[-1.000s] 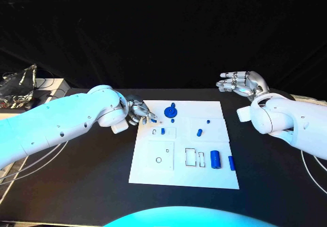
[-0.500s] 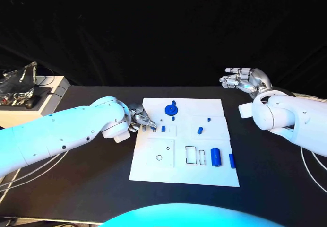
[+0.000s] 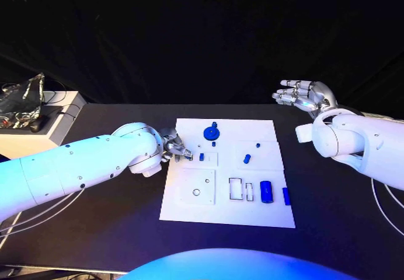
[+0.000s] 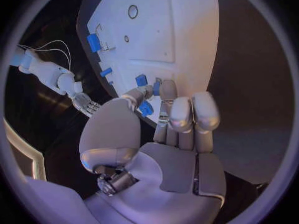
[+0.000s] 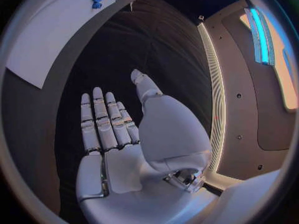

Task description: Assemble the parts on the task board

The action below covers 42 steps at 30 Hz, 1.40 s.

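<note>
The white task board (image 3: pixel 219 210) lies mid-table. On it are a round blue part (image 3: pixel 211 137), a small blue part (image 3: pixel 247 158), a blue cylinder (image 3: pixel 266 192) and a blue bar (image 3: pixel 286 196). My left hand (image 3: pixel 177 150) is at the board's left edge, beside a short blue part (image 3: pixel 201 156). In the left wrist view, my left hand (image 4: pixel 156 134) pinches a small blue part (image 4: pixel 146 108) between thumb and finger, just over the board (image 4: pixel 181 35). My right hand (image 3: pixel 305 96) is raised beyond the board's far right corner, fingers spread and empty, as my right hand (image 5: pixel 118 139) shows.
Empty rectangular slots (image 3: pixel 236 189) and a round hole (image 3: pixel 196 192) mark the board's near half. A white stand with cables (image 3: pixel 34 116) sits off the table's far left. White cables (image 3: pixel 38 216) trail under my left arm.
My left hand has moved along the board's left edge toward the near side, the small blue part still in its fingers. The right hand has stayed raised.
</note>
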Motion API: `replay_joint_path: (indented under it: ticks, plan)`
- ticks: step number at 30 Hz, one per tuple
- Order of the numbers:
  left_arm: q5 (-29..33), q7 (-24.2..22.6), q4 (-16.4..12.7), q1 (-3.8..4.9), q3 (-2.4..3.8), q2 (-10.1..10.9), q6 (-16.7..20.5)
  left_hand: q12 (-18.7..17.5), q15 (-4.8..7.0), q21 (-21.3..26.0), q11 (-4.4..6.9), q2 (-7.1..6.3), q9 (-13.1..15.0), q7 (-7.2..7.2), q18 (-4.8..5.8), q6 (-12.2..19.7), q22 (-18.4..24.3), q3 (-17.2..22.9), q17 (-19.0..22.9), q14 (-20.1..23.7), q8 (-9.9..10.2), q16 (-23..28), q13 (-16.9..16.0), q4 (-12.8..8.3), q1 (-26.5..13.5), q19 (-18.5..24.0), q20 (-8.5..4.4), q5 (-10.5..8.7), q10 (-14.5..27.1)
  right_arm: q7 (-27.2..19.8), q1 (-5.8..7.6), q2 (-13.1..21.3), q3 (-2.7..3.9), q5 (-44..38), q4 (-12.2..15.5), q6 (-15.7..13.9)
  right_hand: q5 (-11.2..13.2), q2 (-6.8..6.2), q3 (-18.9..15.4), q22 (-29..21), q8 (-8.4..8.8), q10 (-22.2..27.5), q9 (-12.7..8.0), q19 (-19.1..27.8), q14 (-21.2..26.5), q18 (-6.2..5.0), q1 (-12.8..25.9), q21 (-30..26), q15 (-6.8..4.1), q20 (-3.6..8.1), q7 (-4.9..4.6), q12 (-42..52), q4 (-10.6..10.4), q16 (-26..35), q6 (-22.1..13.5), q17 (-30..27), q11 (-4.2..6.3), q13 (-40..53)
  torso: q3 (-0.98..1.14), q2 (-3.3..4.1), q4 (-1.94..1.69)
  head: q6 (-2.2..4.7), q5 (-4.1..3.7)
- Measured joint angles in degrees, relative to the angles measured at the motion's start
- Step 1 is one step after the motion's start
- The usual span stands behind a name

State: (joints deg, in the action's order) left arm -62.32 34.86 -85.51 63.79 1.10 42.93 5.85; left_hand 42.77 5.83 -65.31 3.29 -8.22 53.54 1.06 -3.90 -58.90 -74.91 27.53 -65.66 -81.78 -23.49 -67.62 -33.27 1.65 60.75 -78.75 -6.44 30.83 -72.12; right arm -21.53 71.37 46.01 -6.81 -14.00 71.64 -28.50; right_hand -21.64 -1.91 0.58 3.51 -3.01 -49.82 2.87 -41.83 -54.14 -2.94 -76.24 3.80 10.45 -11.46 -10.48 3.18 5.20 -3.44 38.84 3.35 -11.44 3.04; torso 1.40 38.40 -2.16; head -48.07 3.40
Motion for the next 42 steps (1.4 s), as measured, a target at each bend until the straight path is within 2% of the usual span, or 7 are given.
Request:
replay_joint_path:
  ticks: [9, 13, 20, 42]
  plan:
    - [-2.77, -0.2, 0.41, -0.14, -0.29, -0.81, 0.47, 0.0, 0.0, 0.0, 0.0, 0.05, -0.19, 0.01, 0.0, 0.0, 0.0, 0.02, 0.13, 0.0, 0.0, 0.0, 0.0, 0.02, 0.05, 0.0, 0.0, -0.05, -0.02, 0.01, 0.0, 0.02, 0.0, 0.05, 0.03, 0.01, 0.0, 0.0, 0.16, 0.0, 0.0, 0.0, 0.0, 0.0, -0.23, -0.02, 0.0, 0.0, -0.23, 0.0, 0.0, 0.0, -0.16, 0.0, 0.0, 0.0, 0.0, 0.0, 0.02, 0.02, -0.01, -0.25, -0.17]
    - [-3.86, -0.27, 0.46, -0.15, -0.34, -1.07, 0.39, 0.0, 0.0, 0.0, 0.14, 0.07, -0.22, 0.01, 0.0, 0.0, 0.0, 0.17, 0.16, 0.0, 0.0, 0.0, 0.01, 0.16, 0.07, 0.01, 0.0, -0.19, -0.23, 0.0, 0.0, 0.03, 0.0, 0.06, 0.07, 0.01, 0.0, 0.0, 0.16, 0.0, 0.0, -0.13, 0.0, 0.0, -0.45, -0.03, 0.0, 0.0, -0.01, 0.0, 0.0, 0.0, -0.16, 0.0, 0.0, 0.0, 0.14, 0.0, 0.06, 0.02, -0.02, -0.35, -0.19]
    - [-5.14, -0.34, 0.54, -0.12, -0.35, -1.24, -0.27, 0.0, 0.0, 0.01, 0.09, 0.22, -0.59, 0.01, 0.0, 0.01, 0.0, 0.16, 0.27, 0.0, 0.0, 0.0, 0.01, 0.16, 0.32, 0.01, 0.0, -0.23, -0.29, -0.01, 0.0, -0.05, 0.0, 0.06, 0.0, 0.03, 0.0, 0.01, 0.16, 0.01, 0.0, -0.21, 0.01, 0.0, -0.45, -0.04, 0.0, 0.0, -0.01, 0.0, 0.0, 0.0, -0.16, 0.0, 0.0, 0.01, 0.22, 0.01, 0.06, 0.0, -0.02, -0.6, -0.23]
    - [-6.8, -0.7, 0.36, -0.06, -0.3, -1.21, -2.51, -0.22, -0.01, 0.01, -0.03, -0.55, -1.21, 0.02, -0.01, 0.01, 0.0, 0.57, 0.27, 0.0, 0.01, 0.0, 0.02, 0.57, 1.9, 0.01, 0.0, -0.36, -0.38, -0.02, 0.0, -0.2, 0.0, 0.06, -0.64, 0.07, 0.0, 0.01, 0.16, 0.01, -0.01, -0.42, 0.01, -0.01, -0.65, -0.06, 0.0, 0.0, -0.21, 0.0, 0.0, 0.0, -0.15, 0.0, 0.01, 0.02, 0.02, 0.01, -0.01, -0.04, -0.03, -0.92, -0.38]
